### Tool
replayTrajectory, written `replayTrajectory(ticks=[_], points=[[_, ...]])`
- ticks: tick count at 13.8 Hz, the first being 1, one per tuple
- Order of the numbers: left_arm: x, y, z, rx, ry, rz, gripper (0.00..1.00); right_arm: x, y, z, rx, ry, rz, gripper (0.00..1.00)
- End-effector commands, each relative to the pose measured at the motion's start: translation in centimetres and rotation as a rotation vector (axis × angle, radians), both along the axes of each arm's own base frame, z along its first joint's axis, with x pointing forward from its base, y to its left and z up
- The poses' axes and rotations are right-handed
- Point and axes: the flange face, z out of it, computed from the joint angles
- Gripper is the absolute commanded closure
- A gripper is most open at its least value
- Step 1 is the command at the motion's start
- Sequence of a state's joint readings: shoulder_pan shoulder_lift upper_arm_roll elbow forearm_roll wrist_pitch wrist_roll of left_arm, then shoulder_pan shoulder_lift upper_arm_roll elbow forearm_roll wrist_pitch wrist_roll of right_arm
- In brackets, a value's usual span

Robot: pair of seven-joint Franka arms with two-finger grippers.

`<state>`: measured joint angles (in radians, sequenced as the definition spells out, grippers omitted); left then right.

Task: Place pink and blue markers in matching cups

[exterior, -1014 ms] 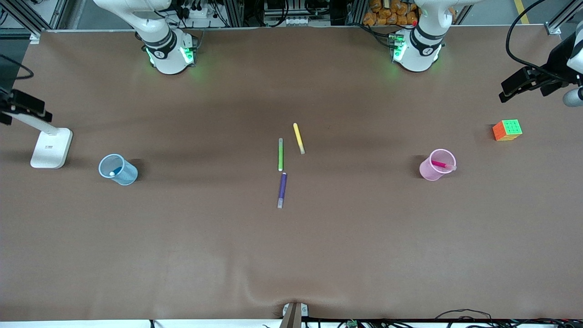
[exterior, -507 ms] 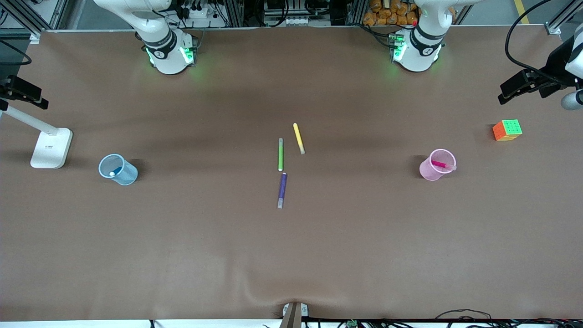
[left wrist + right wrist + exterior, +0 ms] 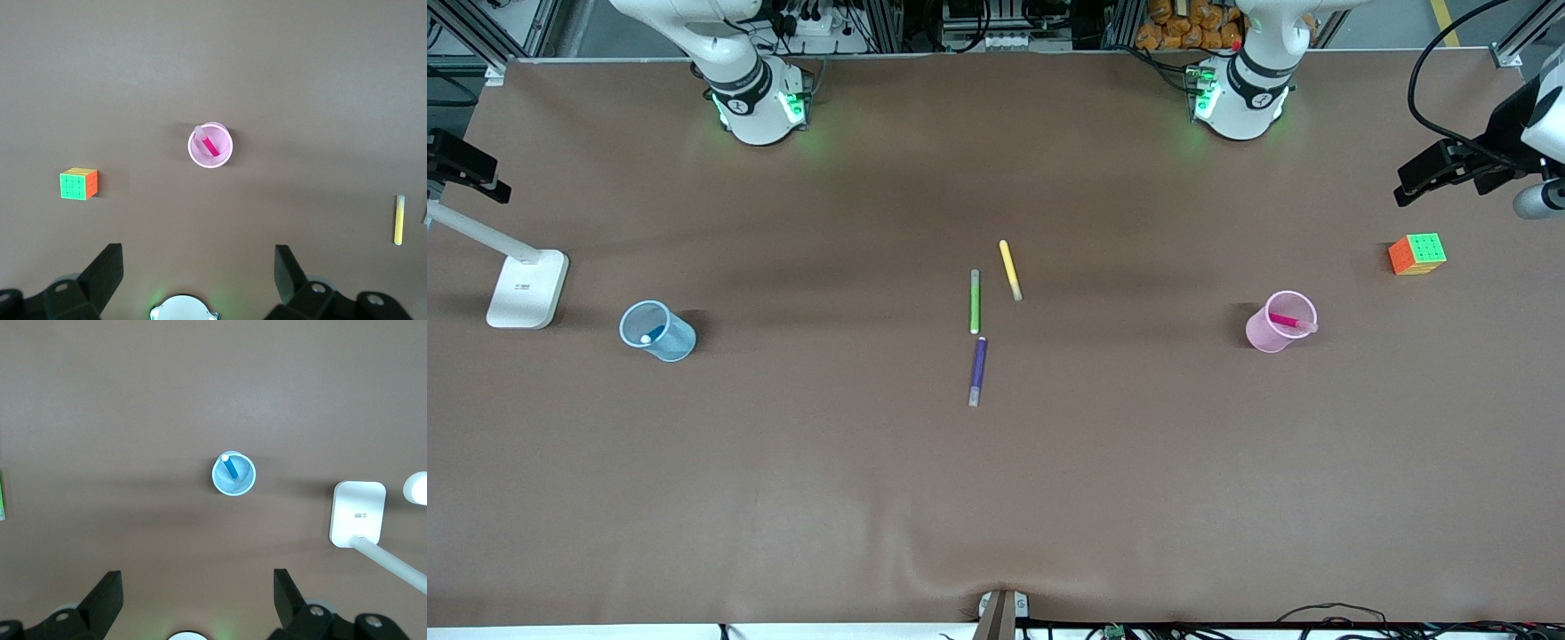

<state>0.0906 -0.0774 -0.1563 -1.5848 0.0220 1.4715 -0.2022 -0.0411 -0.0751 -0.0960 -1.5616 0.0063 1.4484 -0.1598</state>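
Both markers already stood in their matching cups, so the step in hand looked like a clean withdrawal: each arm would do best to lift straight up and away, without brushing a cup or tipping its pen. The left gripper (image 3: 199,277) hung high over the table above the pale pink tapered cup (image 3: 1279,323), fingers spread wide and holding nothing; the right gripper (image 3: 198,597) hung likewise over the pale blue tapered cup (image 3: 656,331), also spread and empty. The slim magenta-pink marker (image 3: 208,144) leaned inside the pink cup, and the slim bright blue marker (image 3: 232,467) leaned inside the blue one. Counted: two cups, two markers in them, and three loose pens mid-table — one green pen (image 3: 975,301), one yellow pen (image 3: 1009,269), one dark purple pen (image 3: 978,371) — plus one colourful puzzle cube (image 3: 1416,254) and one white lamp base (image 3: 527,288).
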Motion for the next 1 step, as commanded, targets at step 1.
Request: replayTrajectory(ticks=[1], points=[[0.12, -0.23, 0.61, 0.015, -0.016, -0.005, 0.00, -0.48, -0.32, 0.62, -0.001, -0.010, -0.012, 0.00]])
